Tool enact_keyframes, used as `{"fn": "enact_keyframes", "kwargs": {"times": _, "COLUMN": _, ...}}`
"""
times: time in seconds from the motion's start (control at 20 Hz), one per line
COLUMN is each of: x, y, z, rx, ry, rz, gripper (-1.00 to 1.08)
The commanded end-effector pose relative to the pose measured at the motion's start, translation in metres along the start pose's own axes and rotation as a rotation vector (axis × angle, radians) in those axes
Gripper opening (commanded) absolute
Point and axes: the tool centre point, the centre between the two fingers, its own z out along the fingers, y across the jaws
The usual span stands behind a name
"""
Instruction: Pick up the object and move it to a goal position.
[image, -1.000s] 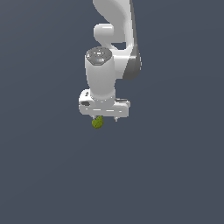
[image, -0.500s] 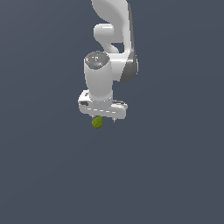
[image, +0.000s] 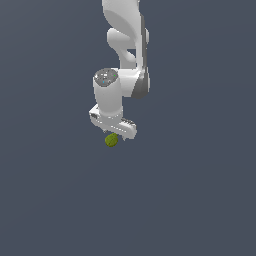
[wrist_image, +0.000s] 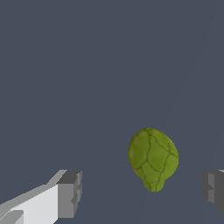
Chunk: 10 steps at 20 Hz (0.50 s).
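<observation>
The gripper (wrist_image: 140, 192) is seen spread wide, its grey fingertips (wrist_image: 70, 192) well apart. The object (wrist_image: 153, 158), an olive-green veined lump, lies between them, untouched, on plain grey ground (wrist_image: 87, 65). Nothing else is seen nearby.

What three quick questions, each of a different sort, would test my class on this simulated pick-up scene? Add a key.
1. True or false: the gripper is shut on the green object.
2. Multiple choice: in the wrist view the object lies A) between the fingers, touching neither; B) outside them; C) pressed against one.
3. Fill in: in the exterior view the object shows just below the white ____.

Key: 1 false, the jaws stand apart; 2 A; 3 gripper.
</observation>
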Motion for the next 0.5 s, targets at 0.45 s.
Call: {"fn": "enact_keyframes", "kwargs": {"times": 0.45, "x": -0.022, "y": 0.030, "z": 0.030, "rx": -0.007, "ry": 0.003, "rz": 0.206, "gripper": 1.00}}
